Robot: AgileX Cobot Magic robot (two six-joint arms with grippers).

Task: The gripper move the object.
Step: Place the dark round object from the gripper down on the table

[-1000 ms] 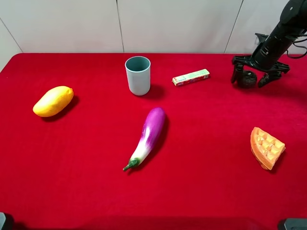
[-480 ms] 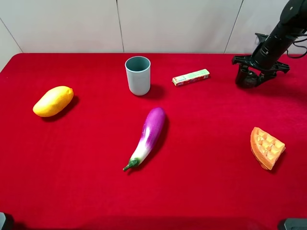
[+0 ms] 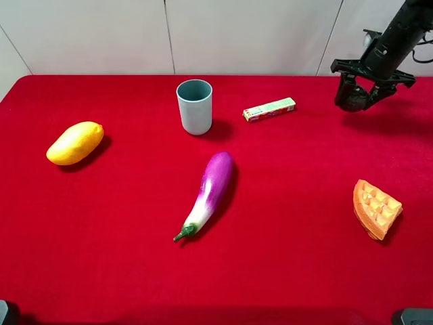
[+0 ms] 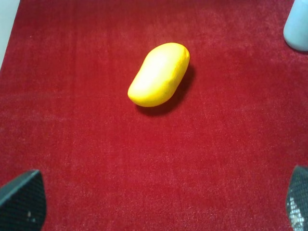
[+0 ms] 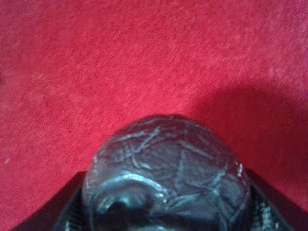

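The object is a small dark mottled ball (image 3: 352,99) with pale crackle marks; it fills the lower middle of the right wrist view (image 5: 168,168). My right gripper (image 3: 356,99) is shut on it at the table's far right and holds it a little above the red cloth, its shadow under it. My left gripper (image 4: 159,202) is open; only its two fingertips show at the edges of the left wrist view, above bare cloth near a yellow mango (image 4: 159,74). The left arm does not show in the exterior high view.
On the red table (image 3: 304,169): a yellow mango (image 3: 75,142) at the left, a grey-blue cup (image 3: 195,106) at the back middle, a small green-orange box (image 3: 269,109) beside it, a purple eggplant (image 3: 208,191) in the middle, an orange waffle wedge (image 3: 375,208) at the right.
My right gripper closed around the ball on the cloth, then rose a little with the ball in it. Everything else is unmoved.
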